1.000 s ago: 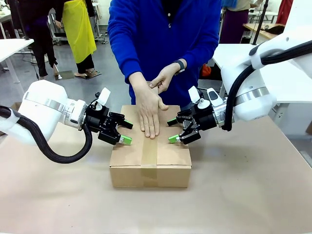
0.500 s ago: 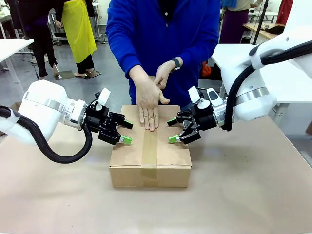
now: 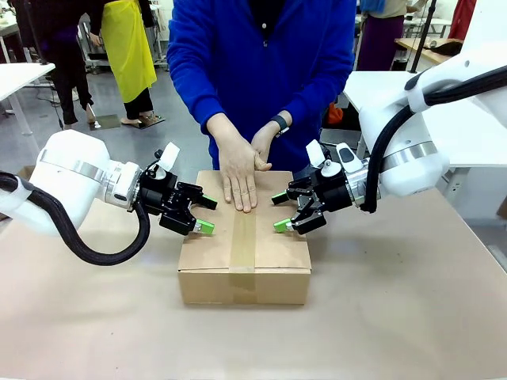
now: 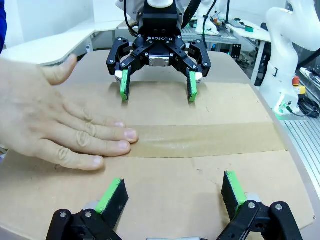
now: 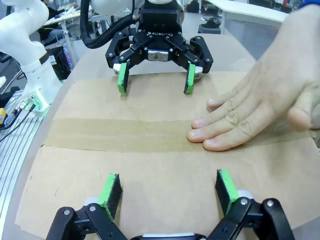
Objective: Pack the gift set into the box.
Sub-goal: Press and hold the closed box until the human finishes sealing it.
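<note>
- The box (image 3: 244, 245) sits shut on the table (image 3: 396, 317), with a strip of brown tape (image 3: 243, 237) down the middle of its top.
- A person's hand (image 3: 239, 170) lies flat on the far end of the tape, most likely to press it down so it sticks.
- The left claw (image 3: 204, 215) waits over the left part of the box top with its fingers spread wide, and it grips nothing.
- The right claw (image 3: 282, 212) waits over the right part of the top, also spread wide and with nothing in it.
- The two claws face each other across the tape, one on each side, likely to help keep the flaps down while the hand rubs the tape.
- It is hard to tell if the green pads touch the cardboard or just hang above it.
- The gift set cannot be seen; it is probably inside the shut box, but the flaps hide whatever is in there.
- The person's other hand (image 3: 261, 142) is tucked partly behind the first one, so what it is doing is unclear.
- The tape goes over the front edge and part way down the front wall.
</note>
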Controlling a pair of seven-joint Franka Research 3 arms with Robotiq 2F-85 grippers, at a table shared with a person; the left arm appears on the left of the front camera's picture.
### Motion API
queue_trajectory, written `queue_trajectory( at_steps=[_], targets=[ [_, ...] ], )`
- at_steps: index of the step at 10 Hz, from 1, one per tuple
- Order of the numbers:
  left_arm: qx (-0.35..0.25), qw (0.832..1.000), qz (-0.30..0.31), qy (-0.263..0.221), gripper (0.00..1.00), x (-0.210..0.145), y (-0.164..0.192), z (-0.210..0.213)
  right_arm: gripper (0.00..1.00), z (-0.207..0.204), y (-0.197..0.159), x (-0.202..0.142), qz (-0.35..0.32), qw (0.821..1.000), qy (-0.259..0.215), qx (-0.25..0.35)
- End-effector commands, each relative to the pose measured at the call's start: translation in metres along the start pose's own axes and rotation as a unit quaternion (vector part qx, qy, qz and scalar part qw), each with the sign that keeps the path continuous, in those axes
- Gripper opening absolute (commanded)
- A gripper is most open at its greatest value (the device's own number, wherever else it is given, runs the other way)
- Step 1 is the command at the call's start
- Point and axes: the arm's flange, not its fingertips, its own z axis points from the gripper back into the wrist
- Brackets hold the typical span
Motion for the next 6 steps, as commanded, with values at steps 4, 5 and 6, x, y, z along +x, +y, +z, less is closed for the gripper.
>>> queue_trajectory(
  at_steps=[4, 5, 6],
  targets=[
    [0.0, 1.0, 0.001, 0.001, 1.0, -0.0017, -0.0014, -0.0008, 1.0, -0.0014, 0.0002, -0.0003, 0.002, 1.0, -0.005, -0.008],
    [0.0, 1.0, 0.001, 0.001, 1.0, -0.0017, -0.0014, -0.0008, 1.0, -0.0014, 0.0002, -0.0003, 0.002, 1.0, -0.005, -0.008],
    [0.0, 1.0, 0.001, 0.001, 1.0, -0.0017, -0.0014, -0.0008, 1.0, -0.0014, 0.0002, -0.0003, 0.002, 1.0, -0.005, -0.008]
  ],
)
